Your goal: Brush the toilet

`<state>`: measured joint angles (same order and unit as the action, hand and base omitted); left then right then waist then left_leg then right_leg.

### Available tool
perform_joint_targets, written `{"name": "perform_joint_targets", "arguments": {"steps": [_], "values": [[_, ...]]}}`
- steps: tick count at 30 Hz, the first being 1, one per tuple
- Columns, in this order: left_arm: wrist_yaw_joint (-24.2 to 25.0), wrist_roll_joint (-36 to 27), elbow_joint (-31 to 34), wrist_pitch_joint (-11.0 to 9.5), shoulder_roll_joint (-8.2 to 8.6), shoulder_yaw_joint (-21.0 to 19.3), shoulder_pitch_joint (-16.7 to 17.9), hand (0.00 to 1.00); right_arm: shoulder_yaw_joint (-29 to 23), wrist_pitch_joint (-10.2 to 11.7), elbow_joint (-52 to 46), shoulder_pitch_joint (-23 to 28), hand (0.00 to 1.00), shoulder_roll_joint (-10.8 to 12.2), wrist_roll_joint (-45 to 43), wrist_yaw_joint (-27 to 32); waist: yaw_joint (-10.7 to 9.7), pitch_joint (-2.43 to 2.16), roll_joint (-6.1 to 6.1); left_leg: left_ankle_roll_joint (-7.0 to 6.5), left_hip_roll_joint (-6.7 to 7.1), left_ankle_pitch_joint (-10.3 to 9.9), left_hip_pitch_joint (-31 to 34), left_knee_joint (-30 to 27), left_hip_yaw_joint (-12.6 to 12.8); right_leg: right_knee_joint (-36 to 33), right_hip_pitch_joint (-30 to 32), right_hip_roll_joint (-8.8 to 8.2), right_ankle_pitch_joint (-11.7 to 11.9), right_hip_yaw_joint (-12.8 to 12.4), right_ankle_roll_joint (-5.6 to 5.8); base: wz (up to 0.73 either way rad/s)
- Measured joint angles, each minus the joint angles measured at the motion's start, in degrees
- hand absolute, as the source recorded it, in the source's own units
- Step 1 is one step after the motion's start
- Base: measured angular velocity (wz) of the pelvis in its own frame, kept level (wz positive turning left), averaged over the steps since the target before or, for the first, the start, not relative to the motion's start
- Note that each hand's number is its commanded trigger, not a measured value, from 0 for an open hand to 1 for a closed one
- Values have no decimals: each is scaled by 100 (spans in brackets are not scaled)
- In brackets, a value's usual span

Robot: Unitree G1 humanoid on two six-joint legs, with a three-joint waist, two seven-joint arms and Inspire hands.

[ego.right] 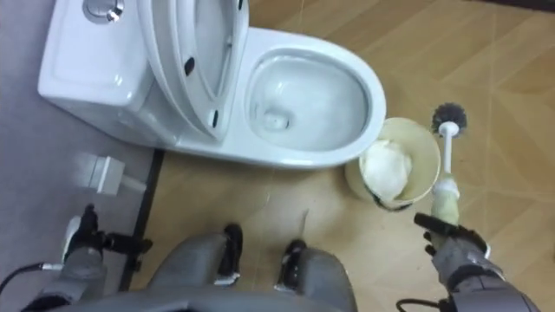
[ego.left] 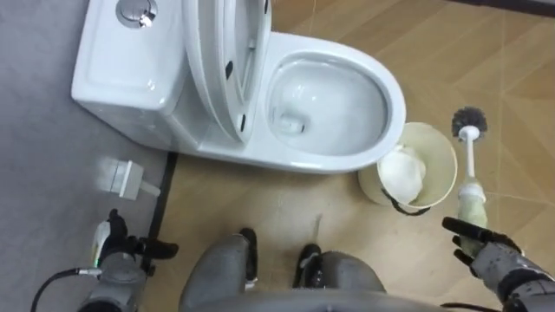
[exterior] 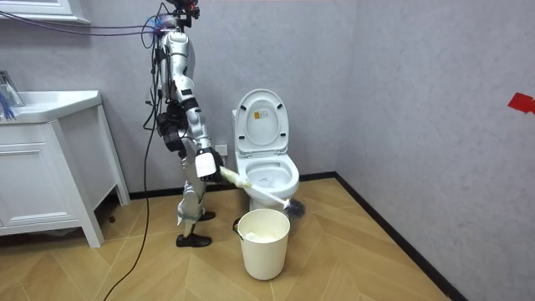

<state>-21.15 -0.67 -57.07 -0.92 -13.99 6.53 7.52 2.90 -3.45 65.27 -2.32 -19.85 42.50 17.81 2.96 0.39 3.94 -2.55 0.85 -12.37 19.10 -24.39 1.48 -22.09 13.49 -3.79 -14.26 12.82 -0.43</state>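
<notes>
Right robot hand (ego.left: 492, 258) low right, curled round pale grip of toilet brush (ego.left: 471, 165): white shaft, dark bristle head pointing away, over wood floor (ego.left: 286, 199), just right of cream bucket (ego.left: 447, 166), prob. white bag inside. Toilet (ego.left: 395, 104) white, lid up. Left robot hand (ego.left: 111, 247) low left, open/closed can't tell.

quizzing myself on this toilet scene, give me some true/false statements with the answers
1. The lid is up. True.
2. The brush head is in the bowl. False: it is over the floor, beyond the bin.
3. The right hand holds the brush. True.
4. The bin is empty. False: a white lump lies in it.
5. The left hand rests on the lid. False: it is low on the robot's left, clear of the lid.
</notes>
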Motion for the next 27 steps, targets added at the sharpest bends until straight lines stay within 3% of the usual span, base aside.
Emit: {"name": "perform_joint_targets", "arguments": {"steps": [6, 12, 16, 20, 25, 27], "values": [[5, 314, 600, -140, 12, -307, 697, 0, -19, 129, -566, 467, 100, 223, -649, 14, -62, -15, 7, 25, 14, -11, -732, 421, -36, 650, -840, 93, 112, 31, 36, 1], [-7, 962, 1481, -177, 80, -656, 1010, 0, -18, 300, -1015, 779, 100, 451, -1589, -31, -93, -14, -41, 30, 76, -13, -1029, 516, -187, 857, -1250, 78, 116, 178, 39, 15], [-122, 1478, 2224, -233, 311, -868, 1129, 0, -5, 367, -1260, 906, 100, 556, -2183, -143, 71, -23, -141, 35, 95, -16, -1175, 605, -269, 861, -1393, 50, 114, 363, 44, 7], [-308, 1661, 2627, -448, 400, -877, 1157, 0, 27, 469, -1271, 931, 100, 572, -2581, -161, 205, -25, -167, 37, 109, -17, -1191, 590, -356, 861, -1489, 36, 111, 551, 49, 16], [-509, 1968, 3837, -593, 428, -997, 1677, 0, 31, 675, -1365, 1073, 100, 591, -3017, -167, 236, -18, -118, 50, 198, -2, -1311, 568, -633, 988, -1736, 4, 79, 797, 87, 27], [-570, 2070, 4286, -678, 427, -1001, 1764, 0, 31, 756, -1281, 1080, 100, 622, -3133, -182, 364, -28, -68, 55, 213, 3, -1325, 569, -674, 1047, -1770, 8, 53, 816, 92, 13]]}}
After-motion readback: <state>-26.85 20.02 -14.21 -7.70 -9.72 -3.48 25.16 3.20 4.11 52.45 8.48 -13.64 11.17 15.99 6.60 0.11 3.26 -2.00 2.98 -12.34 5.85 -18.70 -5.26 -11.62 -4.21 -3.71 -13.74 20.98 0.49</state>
